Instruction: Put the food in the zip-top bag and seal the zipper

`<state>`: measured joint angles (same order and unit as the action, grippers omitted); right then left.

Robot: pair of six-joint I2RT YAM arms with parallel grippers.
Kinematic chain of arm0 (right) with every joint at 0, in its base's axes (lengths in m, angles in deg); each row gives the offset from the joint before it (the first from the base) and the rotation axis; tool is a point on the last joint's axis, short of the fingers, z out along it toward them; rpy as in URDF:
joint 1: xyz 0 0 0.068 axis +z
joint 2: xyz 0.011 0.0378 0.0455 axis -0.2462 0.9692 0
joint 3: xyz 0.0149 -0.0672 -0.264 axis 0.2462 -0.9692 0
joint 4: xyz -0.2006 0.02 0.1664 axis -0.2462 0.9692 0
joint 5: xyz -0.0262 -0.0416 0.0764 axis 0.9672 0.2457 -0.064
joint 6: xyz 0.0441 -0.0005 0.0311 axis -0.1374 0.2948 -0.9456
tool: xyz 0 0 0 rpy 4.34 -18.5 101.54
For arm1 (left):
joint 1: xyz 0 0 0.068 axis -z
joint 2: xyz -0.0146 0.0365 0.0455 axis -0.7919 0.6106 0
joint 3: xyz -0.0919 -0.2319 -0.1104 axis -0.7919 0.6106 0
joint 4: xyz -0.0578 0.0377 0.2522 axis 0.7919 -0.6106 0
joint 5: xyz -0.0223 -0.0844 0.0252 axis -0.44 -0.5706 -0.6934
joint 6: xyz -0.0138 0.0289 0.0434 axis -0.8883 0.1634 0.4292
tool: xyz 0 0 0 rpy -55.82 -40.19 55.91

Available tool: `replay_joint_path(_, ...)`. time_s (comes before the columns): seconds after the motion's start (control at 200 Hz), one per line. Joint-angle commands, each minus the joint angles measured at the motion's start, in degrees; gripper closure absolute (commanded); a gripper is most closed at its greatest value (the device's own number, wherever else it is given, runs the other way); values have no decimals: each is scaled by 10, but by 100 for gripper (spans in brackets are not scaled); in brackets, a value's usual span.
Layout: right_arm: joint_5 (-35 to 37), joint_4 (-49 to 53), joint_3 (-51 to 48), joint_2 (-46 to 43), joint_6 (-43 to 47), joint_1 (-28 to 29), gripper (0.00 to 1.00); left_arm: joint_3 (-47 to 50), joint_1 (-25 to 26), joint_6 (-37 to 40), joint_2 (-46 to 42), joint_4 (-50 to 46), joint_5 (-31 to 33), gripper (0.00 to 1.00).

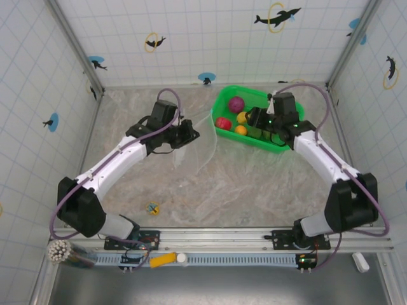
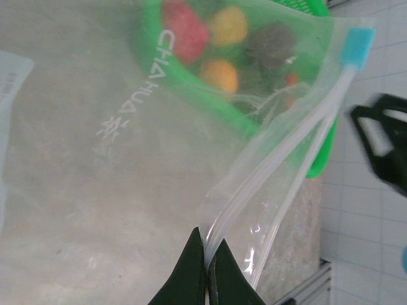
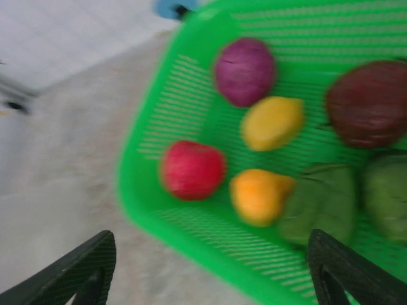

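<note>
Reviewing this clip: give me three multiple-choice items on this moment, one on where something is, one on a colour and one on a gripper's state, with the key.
1. Where does the food lie?
A: inside the zip-top bag
B: in the green basket
C: in the left gripper

2. What colour is the tab at the end of the zipper?
A: light blue
B: red
C: black

3. What state is the left gripper in?
A: open
B: shut on the food
C: shut on the bag's edge beside the zipper

Key:
1 B, the right wrist view shows the pieces lying in the basket.
2 A, the left wrist view shows the tab as light blue.
3 C, the left wrist view shows its fingertips pinching the clear plastic.
</note>
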<state>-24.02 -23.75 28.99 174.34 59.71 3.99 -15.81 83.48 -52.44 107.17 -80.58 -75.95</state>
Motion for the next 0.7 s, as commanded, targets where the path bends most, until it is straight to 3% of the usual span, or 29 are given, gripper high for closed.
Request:
replay_joint_path(0.0,121,24,49,63,55,-22,9,-3,1,-22,19,78,-72,100)
replay_joint_path(0.03,127,24,61,83,61,-30,0,-1,0,-25,23,87,-81,100)
replay_joint_path(0.205,109,34,145,196,69,-74,1,16,2,-47,30,131,-93,100)
replay_joint_path(0.375,40,49,218,286,68,-99,1,7,2,-47,45,123,-106,100)
replay_joint_path(0.696,-10,58,296,384,67,-109,0,4,4,-74,29,18,-19,100)
